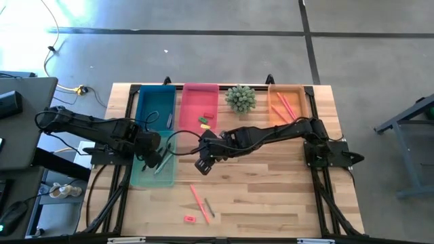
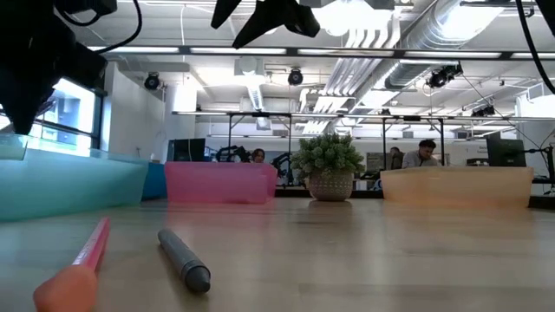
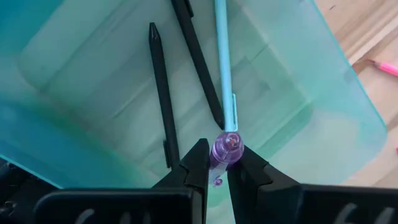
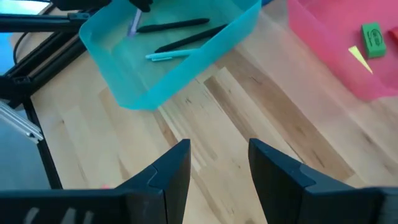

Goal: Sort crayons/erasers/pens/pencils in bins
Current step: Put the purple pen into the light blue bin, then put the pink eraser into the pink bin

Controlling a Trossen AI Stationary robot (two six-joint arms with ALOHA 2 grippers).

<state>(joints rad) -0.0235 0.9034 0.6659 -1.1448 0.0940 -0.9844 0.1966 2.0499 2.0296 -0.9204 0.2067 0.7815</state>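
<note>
Four bins sit at the far side of the table: a blue bin point(image 1: 155, 105), a pink bin point(image 1: 199, 108), an orange bin point(image 1: 285, 105), and a pale teal bin point(image 1: 152, 166) nearer the front on my left side. My left gripper point(image 3: 217, 163) hangs over the teal bin with its fingers point(image 3: 196, 167) pressed together on a purple pen point(image 3: 225, 148), which points down into the bin. Lying on the bin's floor below are two black pens point(image 3: 163, 93) and a light blue pen point(image 3: 222, 56).

My right gripper point(image 4: 219, 163) hovers above bare wood near the middle of the table, just beside the teal bin, with its fingers standing apart and nothing between them.

In the pink bin lie a green eraser point(image 4: 372, 38) and a yellow eraser point(image 4: 358, 55), close together. The orange bin holds a few salmon-pink pencils point(image 1: 286, 104). A small round plant point(image 1: 241, 98) stands between the pink and orange bins.

On the front part of the table, well apart from both grippers, a pink pencil point(image 1: 197, 202) and a grey pen point(image 1: 209, 207) lie side by side, with a red-pink eraser point(image 1: 189, 218) near them.
</note>
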